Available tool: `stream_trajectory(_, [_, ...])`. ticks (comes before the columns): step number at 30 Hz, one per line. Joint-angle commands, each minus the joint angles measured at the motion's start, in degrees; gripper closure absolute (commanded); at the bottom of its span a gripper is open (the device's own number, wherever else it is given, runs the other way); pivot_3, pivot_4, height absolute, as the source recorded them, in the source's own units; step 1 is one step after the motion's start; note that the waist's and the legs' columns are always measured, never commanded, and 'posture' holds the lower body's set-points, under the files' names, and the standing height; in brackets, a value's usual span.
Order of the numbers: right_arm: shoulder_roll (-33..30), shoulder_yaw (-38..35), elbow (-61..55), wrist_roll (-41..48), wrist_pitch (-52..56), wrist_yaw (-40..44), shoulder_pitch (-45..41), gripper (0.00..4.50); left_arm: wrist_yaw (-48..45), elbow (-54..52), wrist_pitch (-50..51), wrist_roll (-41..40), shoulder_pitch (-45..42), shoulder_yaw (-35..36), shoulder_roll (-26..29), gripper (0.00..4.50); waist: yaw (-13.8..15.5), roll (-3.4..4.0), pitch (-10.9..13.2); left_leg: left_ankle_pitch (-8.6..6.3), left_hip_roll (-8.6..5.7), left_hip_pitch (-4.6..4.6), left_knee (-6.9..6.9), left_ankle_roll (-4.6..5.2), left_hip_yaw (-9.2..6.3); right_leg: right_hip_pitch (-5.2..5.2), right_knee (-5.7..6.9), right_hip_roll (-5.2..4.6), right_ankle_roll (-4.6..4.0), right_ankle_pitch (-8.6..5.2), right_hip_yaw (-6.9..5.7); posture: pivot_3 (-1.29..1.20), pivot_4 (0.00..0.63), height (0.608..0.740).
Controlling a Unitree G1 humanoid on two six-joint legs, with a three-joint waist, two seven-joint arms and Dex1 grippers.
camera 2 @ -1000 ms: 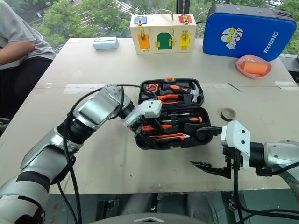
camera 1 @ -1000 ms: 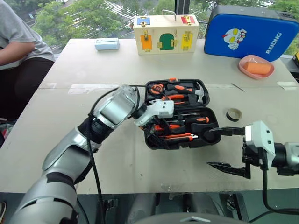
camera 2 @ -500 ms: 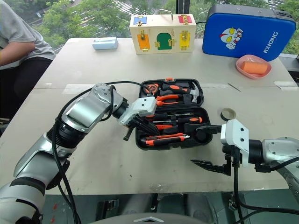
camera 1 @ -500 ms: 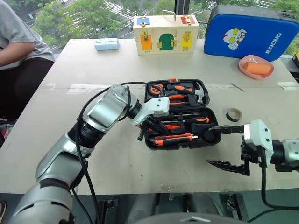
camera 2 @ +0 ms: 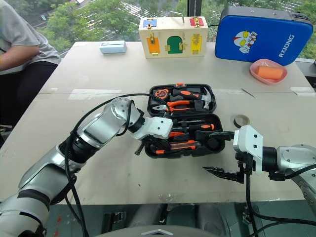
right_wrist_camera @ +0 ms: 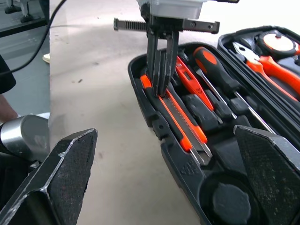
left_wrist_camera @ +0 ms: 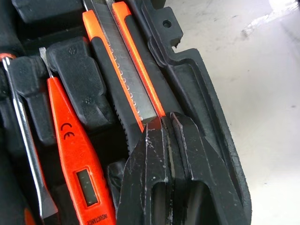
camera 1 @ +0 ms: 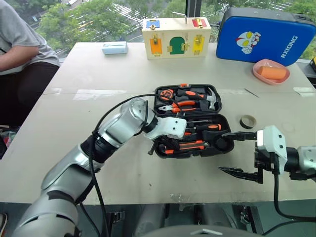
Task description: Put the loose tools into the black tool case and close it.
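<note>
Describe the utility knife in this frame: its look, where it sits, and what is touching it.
The utility knife is a long slim tool with an orange-and-black body and a grey notched metal strip down its middle. It lies flat in the recess along the front edge of the open black tool case, next to the slim orange tester screwdriver. The left gripper, its fingers shut together, presses down on one end of the knife, as if seating it. Whether it is fully seated cannot be told.
</note>
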Motion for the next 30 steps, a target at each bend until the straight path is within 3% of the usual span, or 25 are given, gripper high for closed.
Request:
stream_trajectory(1, [0.1, -1.43, -1.23, -0.21, -0.96, -0.43, 0.86, 0.0, 1.27, 0.75, 2.8, -0.56, 2.32, 1.71, -0.47, 4.44, 0.3, 0.0, 0.0, -0.06, 0.0, 0.28, -0.04, 0.09, 0.03, 0.23, -0.05, 0.0, 0.01, -0.01, 0.02, 0.0, 0.15, 0.735])
stream_trajectory(8, [2.0, -9.79, 2.18, 1.29, -0.18, -2.26, 6.17, 0.0, 1.05, -6.76, 7.5, -18.69, 8.13, 22.19, 0.43, 4.44, 0.21, -0.05, 0.06, 0.03, 0.09, 0.2, -0.18, -0.08, 0.02, 0.07, -0.09, -0.04, 0.0, -0.02, 0.08, 0.0, 0.15, 0.735])
stream_trajectory(11, [3.64, -18.29, 6.46, 2.43, 0.78, -2.71, 10.44, 0.0, 2.11, -10.03, 12.46, -25.95, 10.72, 31.14, 3.06, 3.54, 0.27, -0.04, 0.07, 0.04, 0.1, 0.2, -0.28, -0.09, 0.04, 0.04, -0.14, -0.1, -0.01, -0.02, 0.13, 0.0, 0.15, 0.735])
stream_trajectory(15, [4.22, -29.0, 12.3, 0.27, -1.56, 1.62, 18.83, 0.0, 5.99, -13.95, 17.67, -33.16, 14.38, 40.32, 5.23, 1.72, 0.68, 0.03, 0.1, 0.01, 0.07, 0.23, -0.29, -0.05, 0.1, 0.06, -0.14, -0.14, -0.01, -0.02, 0.2, 0.0, 0.15, 0.735])
stream_trajectory(18, [3.94, -36.61, 16.88, -0.13, -2.1, 5.19, 24.34, 0.0, 7.55, -16.78, 16.54, -35.01, 17.57, 43.96, 7.05, 0.11, 0.63, 0.06, 0.11, -0.05, 0.07, 0.26, -0.29, 0.05, 0.12, 0.1, -0.15, -0.15, -0.01, -0.02, 0.38, 0.0, 0.15, 0.735])
stream_trajectory(21, [3.3, -40.65, 21.47, -0.77, -3.04, 7.57, 26.61, 0.0, 9.45, -18.5, 12.43, -33.53, 19.63, 43.64, 6.86, 0.04, 0.6, 0.06, 0.11, -0.1, 0.08, 0.39, -0.36, 0.13, 0.22, 0.13, -0.16, -0.17, -0.01, -0.02, 0.54, 0.0, 0.15, 0.735])
stream_trajectory(25, [0.5, -37.21, 25.29, -2.52, -4.52, 7.66, 22.09, 0.0, 10.06, -19.52, 10.3, -33.58, 20.28, 41.9, 6.97, 0.04, 0.26, 0.06, 0.11, -0.11, 0.09, 0.44, -0.46, 0.15, 0.33, 0.12, -0.17, -0.18, -0.01, -0.01, 0.66, 0.0, 0.15, 0.735])
stream_trajectory(30, [-4.05, -20.78, 29.21, -9.7, -5.44, 3.71, 7.92, 0.0, 10.71, -20.17, 7.56, -32.47, 19.57, 39.53, 7.28, 0.04, -0.62, 0.08, 0.14, -0.07, 0.12, 0.48, -0.55, 0.08, 0.41, 0.06, -0.17, -0.14, -0.01, -0.01, 0.7, 0.0, 0.15, 0.735])
